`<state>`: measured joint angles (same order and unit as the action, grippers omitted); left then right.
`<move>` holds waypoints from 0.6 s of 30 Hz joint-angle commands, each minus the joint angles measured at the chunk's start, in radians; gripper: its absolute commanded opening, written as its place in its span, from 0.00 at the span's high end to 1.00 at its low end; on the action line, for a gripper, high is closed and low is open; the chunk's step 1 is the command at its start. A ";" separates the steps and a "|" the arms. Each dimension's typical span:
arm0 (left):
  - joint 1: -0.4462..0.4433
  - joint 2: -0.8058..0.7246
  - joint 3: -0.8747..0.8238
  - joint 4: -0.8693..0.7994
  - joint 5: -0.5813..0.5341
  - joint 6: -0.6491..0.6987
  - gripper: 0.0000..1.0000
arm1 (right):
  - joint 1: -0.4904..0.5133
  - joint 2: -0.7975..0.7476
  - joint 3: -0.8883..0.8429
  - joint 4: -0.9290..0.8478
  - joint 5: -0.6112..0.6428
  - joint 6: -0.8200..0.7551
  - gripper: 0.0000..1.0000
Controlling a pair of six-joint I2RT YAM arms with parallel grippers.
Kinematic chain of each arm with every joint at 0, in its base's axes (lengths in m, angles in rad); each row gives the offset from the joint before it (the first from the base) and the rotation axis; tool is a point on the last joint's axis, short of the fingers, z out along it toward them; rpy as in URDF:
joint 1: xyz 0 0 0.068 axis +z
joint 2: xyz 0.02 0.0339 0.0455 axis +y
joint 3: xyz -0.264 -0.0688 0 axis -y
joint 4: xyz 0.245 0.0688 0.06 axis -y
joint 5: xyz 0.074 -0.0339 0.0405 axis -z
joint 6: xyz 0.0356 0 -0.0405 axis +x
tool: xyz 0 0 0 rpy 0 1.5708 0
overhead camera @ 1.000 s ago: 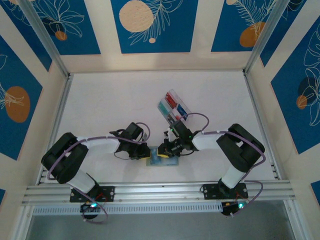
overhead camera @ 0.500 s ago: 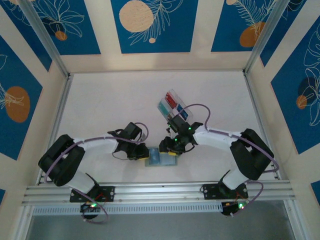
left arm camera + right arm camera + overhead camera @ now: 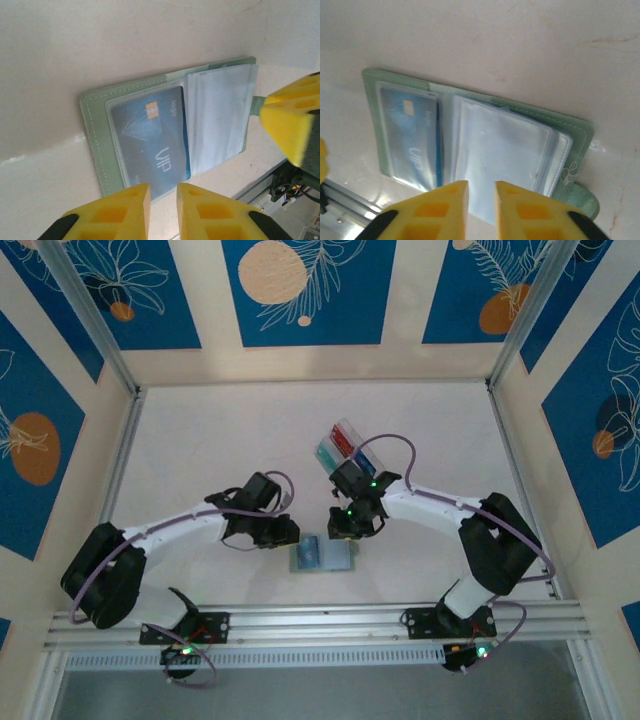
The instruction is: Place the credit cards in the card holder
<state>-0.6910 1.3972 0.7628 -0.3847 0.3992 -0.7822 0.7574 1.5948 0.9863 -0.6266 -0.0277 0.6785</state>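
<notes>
Card holder lies open just ahead of left gripper and right gripper, each with fingers nearly together. Teal-blue card is sleeved inside it. Clear box stands beyond the right gripper.

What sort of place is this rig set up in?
Probably a purpose-built lab test cell, not a home or shop: a white tabletop boxed in by printed blue-and-cream wall panels, aluminium frame posts at the corners, and an aluminium mounting rail along the near edge.
</notes>
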 commanded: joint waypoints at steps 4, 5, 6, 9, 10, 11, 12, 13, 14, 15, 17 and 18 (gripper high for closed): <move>-0.013 0.066 0.024 0.035 0.035 0.004 0.79 | 0.009 0.078 0.049 -0.036 0.047 -0.051 0.69; -0.015 0.075 0.021 0.043 0.036 0.001 0.79 | 0.009 0.088 0.051 -0.038 0.054 -0.053 0.69; -0.017 0.083 0.016 0.054 0.038 0.000 0.80 | 0.011 0.094 0.051 -0.042 0.062 -0.056 0.69; -0.019 0.106 -0.007 0.078 0.038 -0.002 0.80 | 0.013 0.103 0.038 -0.043 0.080 -0.055 0.69; -0.019 0.114 -0.014 0.084 0.039 -0.001 0.80 | 0.015 0.106 0.033 -0.046 0.086 -0.055 0.69; -0.019 0.117 -0.022 0.088 0.038 -0.002 0.80 | 0.014 0.108 0.028 -0.048 0.093 -0.053 0.68; -0.019 0.120 -0.031 0.093 0.037 -0.002 0.80 | 0.014 0.108 0.024 -0.049 0.098 -0.051 0.68; -0.020 0.123 -0.039 0.098 0.035 -0.001 0.80 | 0.014 0.109 0.017 -0.047 0.100 -0.049 0.67; -0.019 0.125 -0.045 0.101 0.032 -0.002 0.80 | 0.015 0.111 0.014 -0.046 0.103 -0.047 0.66; -0.019 0.130 -0.052 0.104 0.028 -0.001 0.80 | 0.015 0.115 0.012 -0.045 0.105 -0.045 0.66; -0.019 0.138 -0.065 0.113 0.028 -0.002 0.80 | 0.016 0.123 0.011 -0.047 0.109 -0.042 0.66; -0.019 0.141 -0.072 0.119 0.029 -0.004 0.80 | 0.017 0.122 0.006 -0.044 0.110 -0.041 0.66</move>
<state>-0.7033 1.5219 0.7166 -0.2836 0.4179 -0.7834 0.7666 1.7012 1.0122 -0.6449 0.0593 0.6350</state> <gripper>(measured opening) 0.198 0.341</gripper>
